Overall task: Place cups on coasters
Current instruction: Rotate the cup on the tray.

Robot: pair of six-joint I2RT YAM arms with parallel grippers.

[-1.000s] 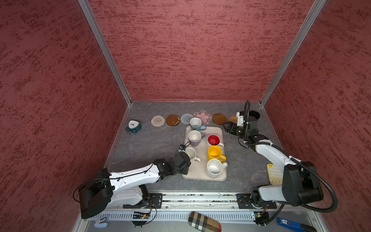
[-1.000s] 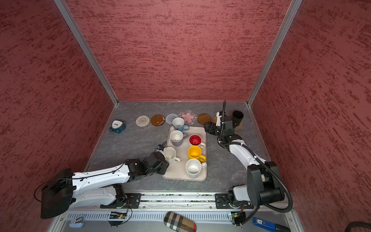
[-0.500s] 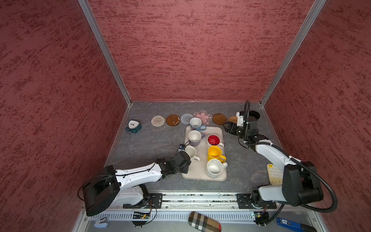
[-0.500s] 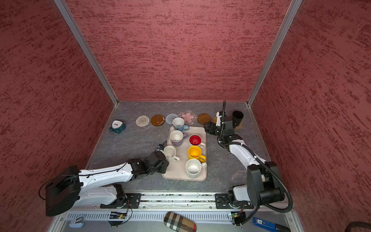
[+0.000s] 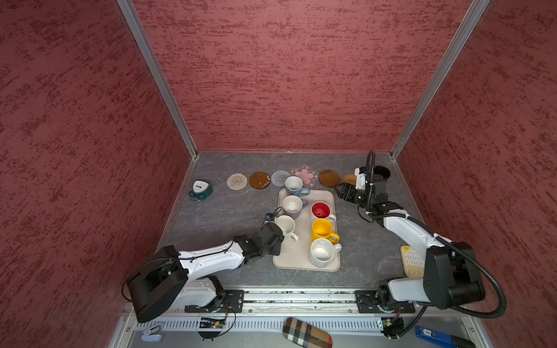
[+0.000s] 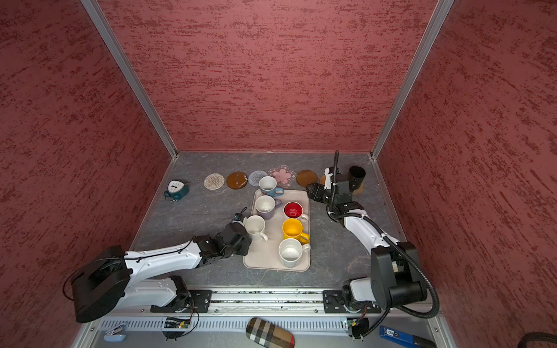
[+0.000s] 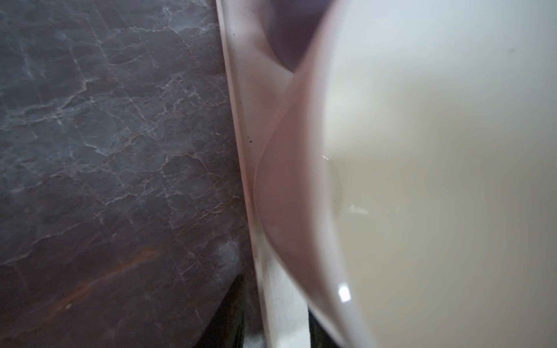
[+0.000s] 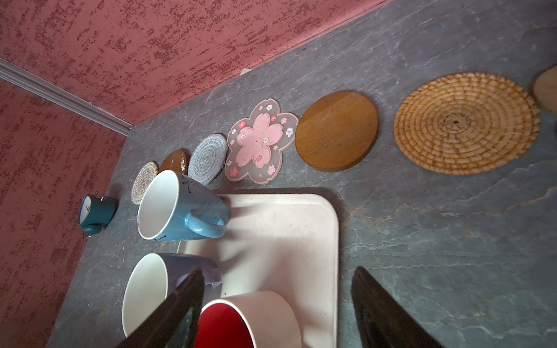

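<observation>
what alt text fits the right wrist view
The open right gripper hangs over a beige tray, near a white mug with red inside. Past the tray, a pink flower coaster, brown disc and wicker disc lie bare by the red wall.

left gripper [image 5: 275, 226] tips hidden behind white cup [image 5: 285, 225], possibly gripping, cup blurred, tan coaster [image 8: 547, 90] cut off

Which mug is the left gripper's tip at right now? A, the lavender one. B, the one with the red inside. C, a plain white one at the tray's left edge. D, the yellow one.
C: in a top view the left gripper meets the rim of the plain white mug at the left edge of the tray.
</observation>
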